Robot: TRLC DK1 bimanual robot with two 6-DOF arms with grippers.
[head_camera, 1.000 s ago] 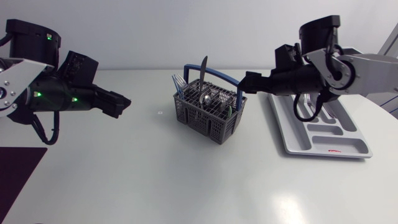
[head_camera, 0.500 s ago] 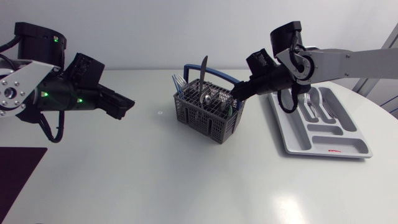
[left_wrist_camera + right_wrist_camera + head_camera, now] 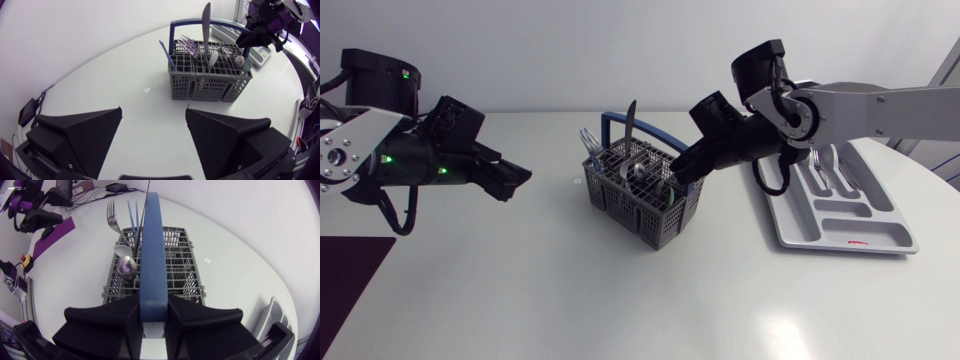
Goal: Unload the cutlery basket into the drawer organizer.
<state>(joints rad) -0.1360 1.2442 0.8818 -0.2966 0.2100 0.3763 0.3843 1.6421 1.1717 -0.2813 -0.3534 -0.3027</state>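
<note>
Dragged leftward since a second ago, the basket [image 3: 640, 205] stands mid-counter [image 3: 620, 300], away from the organizer [image 3: 790, 240], with cutlery upright inside. The right end effector [image 3: 152, 315] is clamped on its blue handle [image 3: 151, 255]. The left end effector [image 3: 518, 178] hovers well apart, fingers spread.

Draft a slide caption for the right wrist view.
Right gripper shut on the blue handle of the cutlery basket, fork and spoon standing inside.

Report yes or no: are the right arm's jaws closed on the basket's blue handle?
Yes, the right wrist view shows the blue handle running between the right arm's jaws, both sides pressed against it.
</note>
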